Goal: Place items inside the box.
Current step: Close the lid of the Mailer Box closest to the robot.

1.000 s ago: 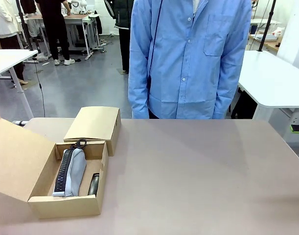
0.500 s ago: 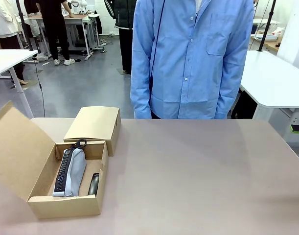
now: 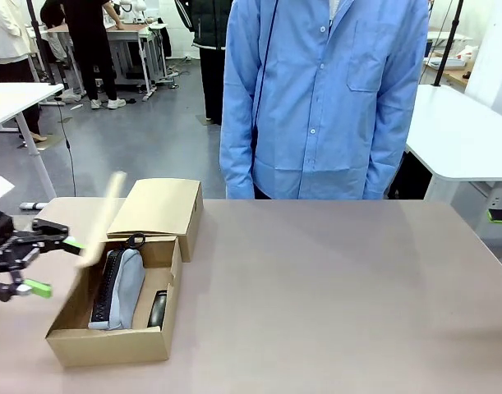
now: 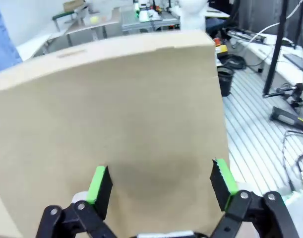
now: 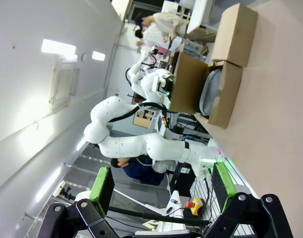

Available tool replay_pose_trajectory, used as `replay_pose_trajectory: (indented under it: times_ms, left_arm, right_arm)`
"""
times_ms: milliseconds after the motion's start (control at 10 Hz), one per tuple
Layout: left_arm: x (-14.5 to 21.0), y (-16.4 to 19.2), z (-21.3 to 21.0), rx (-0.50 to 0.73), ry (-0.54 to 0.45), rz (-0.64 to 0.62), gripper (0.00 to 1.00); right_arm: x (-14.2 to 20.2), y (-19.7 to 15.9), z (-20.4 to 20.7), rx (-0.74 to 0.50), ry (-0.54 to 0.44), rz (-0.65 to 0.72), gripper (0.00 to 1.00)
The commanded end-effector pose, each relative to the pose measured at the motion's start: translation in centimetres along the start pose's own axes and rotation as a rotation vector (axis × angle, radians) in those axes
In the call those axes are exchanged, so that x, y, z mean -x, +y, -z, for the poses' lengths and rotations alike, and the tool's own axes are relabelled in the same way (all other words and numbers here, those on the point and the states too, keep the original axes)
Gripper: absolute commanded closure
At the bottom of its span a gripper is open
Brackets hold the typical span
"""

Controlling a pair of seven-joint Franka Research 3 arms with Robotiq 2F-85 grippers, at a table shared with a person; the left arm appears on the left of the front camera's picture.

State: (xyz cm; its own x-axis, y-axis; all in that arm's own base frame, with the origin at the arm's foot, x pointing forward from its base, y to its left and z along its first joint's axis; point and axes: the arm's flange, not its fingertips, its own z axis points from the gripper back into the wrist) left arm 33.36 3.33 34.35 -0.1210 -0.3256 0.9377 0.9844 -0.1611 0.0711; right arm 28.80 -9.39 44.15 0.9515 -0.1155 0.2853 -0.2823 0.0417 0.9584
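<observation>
Left gripper (image 3: 43,264): jaws spread, empty, at box (image 3: 111,341) lid (image 4: 116,114).
Grey pouch (image 3: 123,287): inside box, right of gripper.
Right gripper (image 5: 161,183): open, holding nothing.

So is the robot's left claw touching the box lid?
Cannot tell. In the front view the open left claw sits right beside the blurred, raised lid. In the left wrist view the lid stands just beyond the fingertips, with no plain contact or gap.

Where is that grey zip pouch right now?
In the front view the grey zip pouch lies inside the open cardboard box at the table's left side, with a dark item beside it and the left gripper just outside the box's flap.
</observation>
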Motion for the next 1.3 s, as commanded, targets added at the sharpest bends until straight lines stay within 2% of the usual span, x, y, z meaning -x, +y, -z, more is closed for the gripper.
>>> replay_pose_trajectory:
  times_ms: [0,200,500,900,1200]
  left_arm:
    - [0.2,0.9,3.9,-0.099,0.012,0.055,0.00]
    - [0.3,2.0,6.7,-0.128,0.009,0.081,0.00]
    - [0.8,2.6,9.1,-0.139,0.046,0.046,0.00]
    - [3.2,1.5,10.9,-0.100,0.190,0.083,0.00]
    - [1.9,1.0,9.9,-0.096,0.131,0.086,0.00]
  right_arm:
    - [0.0,0.2,0.1,-0.006,0.008,-0.009,0.00]
    - [0.0,0.2,0.1,-0.006,0.008,-0.009,0.00]
    - [0.0,0.2,0.1,-0.006,0.008,-0.009,0.00]
    - [0.0,0.2,0.1,-0.006,0.008,-0.009,0.00]
    - [0.0,0.2,0.1,-0.006,0.008,-0.009,0.00]
